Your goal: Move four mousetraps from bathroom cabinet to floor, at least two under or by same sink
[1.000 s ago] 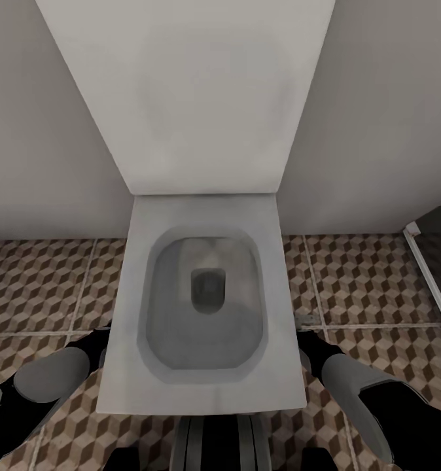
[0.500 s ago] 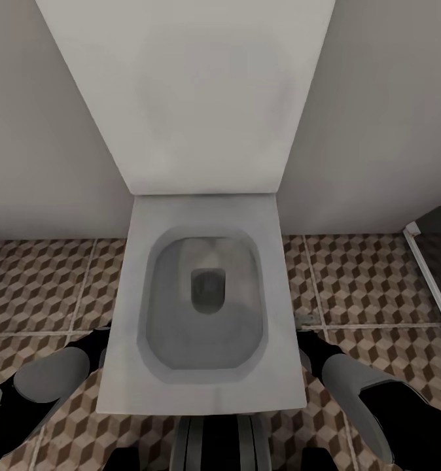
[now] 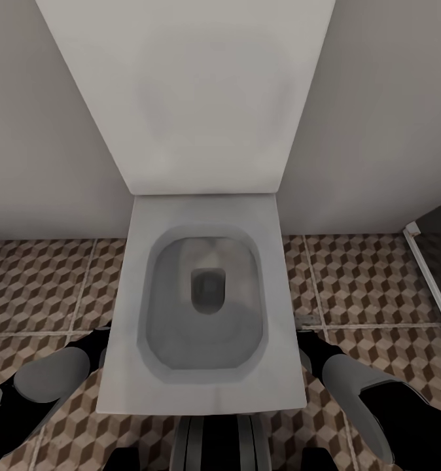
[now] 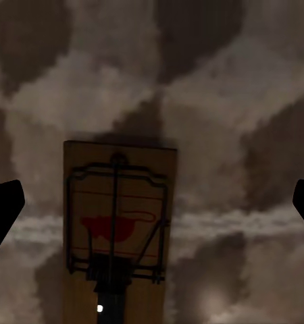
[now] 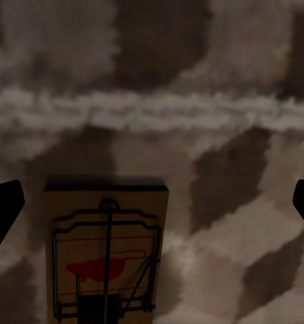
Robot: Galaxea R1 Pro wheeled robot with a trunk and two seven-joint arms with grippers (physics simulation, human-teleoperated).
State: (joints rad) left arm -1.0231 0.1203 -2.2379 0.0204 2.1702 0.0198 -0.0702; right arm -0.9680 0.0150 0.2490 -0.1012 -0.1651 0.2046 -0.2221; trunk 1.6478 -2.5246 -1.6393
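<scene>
With each spread claw hovering over a mousetrap [image 4: 118, 236] lying flat on the bathroom floor [image 4: 226, 101] beside the toilet [image 3: 204, 307], both should lift straight up so no finger nudges it.

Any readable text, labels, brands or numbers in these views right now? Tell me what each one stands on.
None can be read.
Mousetrap by the left gripper: a red mark on the wooden board, no legible letters.
Mousetrap by the right gripper: the same kind of red mark, too blurred to read.
Toilet, wall and bathroom floor: no text or signs.
</scene>
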